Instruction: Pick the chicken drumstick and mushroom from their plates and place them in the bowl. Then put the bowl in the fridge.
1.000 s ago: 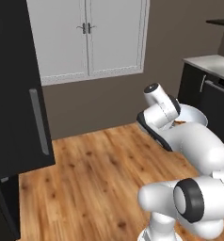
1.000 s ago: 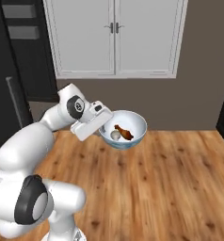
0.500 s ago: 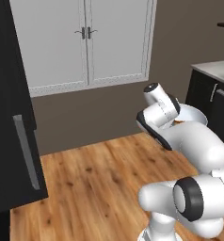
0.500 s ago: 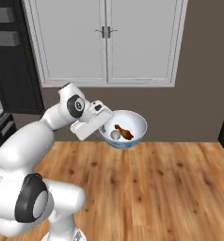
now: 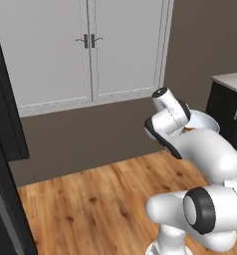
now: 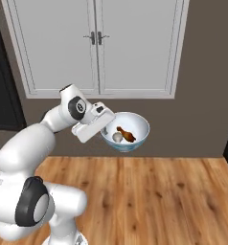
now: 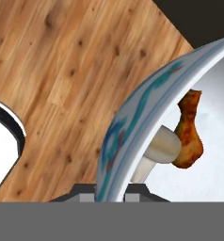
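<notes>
step: carry to fridge | gripper (image 6: 104,128) clamped on bowl (image 6: 128,139) rim | drumstick (image 6: 126,135) + mushroom (image 6: 117,137) inside | keep level, slow turn

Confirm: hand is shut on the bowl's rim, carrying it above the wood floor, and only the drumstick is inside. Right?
Not quite. The bowl holds both the drumstick and the mushroom; the right base view shows them side by side, and the hand view too. The rest stands: the hand is shut on the bowl's rim, carrying it above the wood floor.
</notes>
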